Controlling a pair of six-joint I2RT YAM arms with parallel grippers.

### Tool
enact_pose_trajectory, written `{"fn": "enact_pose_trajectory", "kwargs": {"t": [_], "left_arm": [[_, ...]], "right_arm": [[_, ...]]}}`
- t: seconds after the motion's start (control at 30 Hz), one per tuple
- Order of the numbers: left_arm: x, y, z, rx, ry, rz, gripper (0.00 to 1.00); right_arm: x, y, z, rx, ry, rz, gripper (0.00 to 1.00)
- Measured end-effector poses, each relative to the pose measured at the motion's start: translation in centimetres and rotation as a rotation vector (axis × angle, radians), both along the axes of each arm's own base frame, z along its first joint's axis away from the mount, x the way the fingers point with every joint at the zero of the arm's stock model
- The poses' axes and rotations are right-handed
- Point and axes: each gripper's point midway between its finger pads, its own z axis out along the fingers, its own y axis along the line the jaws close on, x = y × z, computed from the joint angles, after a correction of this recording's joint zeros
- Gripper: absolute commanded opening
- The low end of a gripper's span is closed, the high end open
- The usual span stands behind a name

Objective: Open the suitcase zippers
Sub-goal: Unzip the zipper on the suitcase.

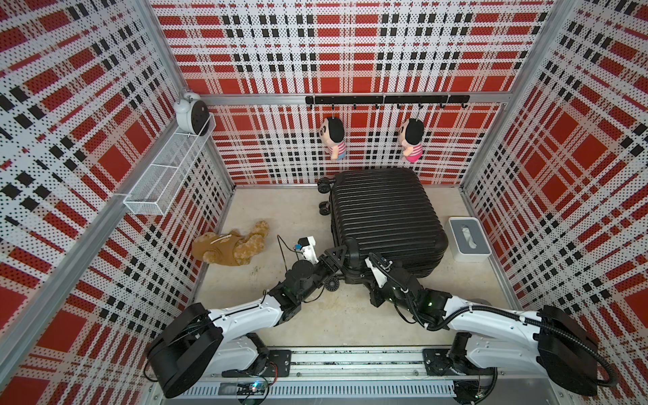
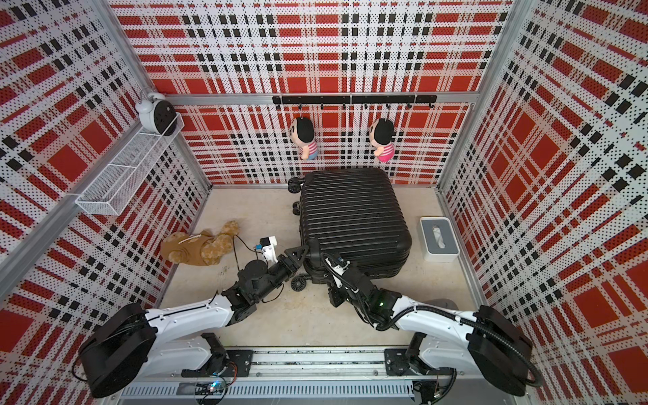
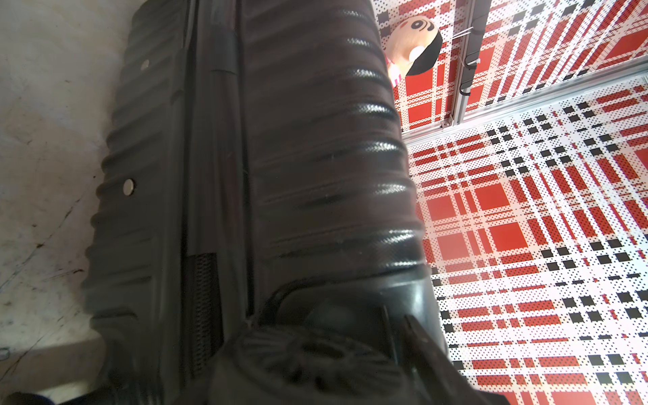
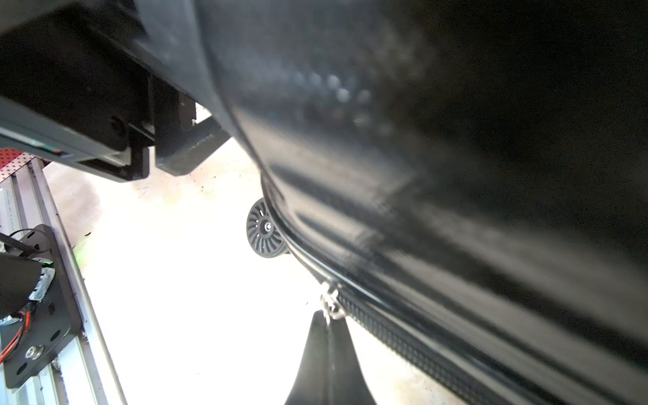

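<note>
My right gripper [image 4: 328,321], fingers pressed together, pinches the zipper pull [image 4: 329,302] of the suitcase [image 1: 385,217]; my left gripper [image 1: 335,257] meets its near corner, whether gripping I cannot tell.

The pale, scuffed floor [image 1: 350,315] is carrying three things. The black suitcase [image 1: 385,217] is lying on its broad side right of centre, reaching back to the far wall. A brown plush bear [image 1: 229,245] is sprawling on the left, well apart from it. A white tissue box [image 1: 473,257] is sitting near the case's right side.
</note>
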Motion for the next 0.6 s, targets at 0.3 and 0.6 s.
{"fn": "enact_pose_trajectory", "kwargs": {"t": [0.3, 0.6], "left_arm": [[-0.2, 0.0, 0.1, 0.022, -0.014, -0.015, 0.79], [-3.3, 0.3, -0.7, 0.127, 0.032, -0.115, 0.97]], "right_arm": [[0.2, 1.1, 0.0, 0.017, -0.003, -0.010, 0.00], [0.3, 0.6, 0.0, 0.008, -0.003, -0.035, 0.00]]}}
